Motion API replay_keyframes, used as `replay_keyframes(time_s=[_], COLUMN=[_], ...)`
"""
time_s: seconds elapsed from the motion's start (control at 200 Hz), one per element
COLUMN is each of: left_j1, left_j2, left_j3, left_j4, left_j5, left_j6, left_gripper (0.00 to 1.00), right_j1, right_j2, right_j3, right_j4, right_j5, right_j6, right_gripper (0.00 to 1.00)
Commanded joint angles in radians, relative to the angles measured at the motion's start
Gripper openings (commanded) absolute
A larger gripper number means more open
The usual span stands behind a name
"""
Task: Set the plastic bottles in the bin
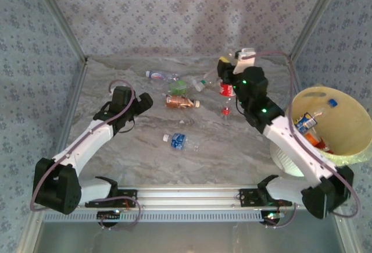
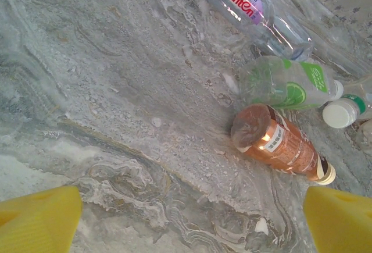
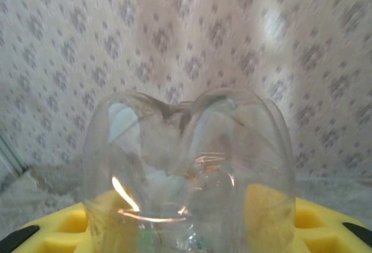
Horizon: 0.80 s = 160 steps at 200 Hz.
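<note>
My right gripper (image 3: 189,221) is shut on a clear plastic bottle (image 3: 189,160). Its ribbed base faces the back wall, and the yellow fingers (image 3: 70,224) show on both sides through it. From above, this gripper (image 1: 225,70) hangs over the table's far right, holding this red-labelled bottle (image 1: 226,89). The left gripper (image 1: 139,102) is open over bare table, and its yellow fingertips (image 2: 35,218) stand wide apart. Ahead of it lie a brown bottle (image 2: 279,142), a green-labelled bottle (image 2: 285,81) and a clear red-lettered bottle (image 2: 244,3). The pale-yellow bin (image 1: 349,110) stands at the right.
A blue-labelled bottle (image 1: 178,141) lies near the table's middle. A small red cap sits at the red-labelled bottle's lower end. Another bottle's white cap (image 2: 340,113) lies beside the green one. Bottles (image 1: 305,122) lie inside the bin. Patterned walls enclose the table.
</note>
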Motion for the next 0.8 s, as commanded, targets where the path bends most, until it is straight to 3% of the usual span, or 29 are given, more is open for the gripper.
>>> replay_keyframes(time_s=[0.0,0.28,0.49,0.605,0.794], left_j1=[0.006,0.005,0.002,0.002,0.000], left_j2=[0.021,0.055,0.066,0.072,0.084], left_j3=[0.002,0.021,0.029,0.033,0.053], left_j4=[0.031,0.044,0.053,0.054,0.044], left_j5=[0.032,0.069,0.080,0.083,0.088], left_j6=[-0.011,-0.023,-0.033,-0.034,-0.031], left_gripper=[0.98,0.98,0.98,0.98,0.98], right_j1=[-0.017,-0.062,-0.167,-0.301,-0.562], right_j2=[-0.097,-0.261,-0.320,-0.307,-0.303], right_j3=[0.048,0.119,0.120,0.111,0.090], right_j4=[-0.051,0.081,0.107,0.100,-0.064], right_j5=[0.064,0.335,0.414,0.482,0.436], right_j6=[-0.076,-0.449,-0.529,-0.569,-0.412], right_gripper=[0.42,0.42,0.42,0.41,0.41])
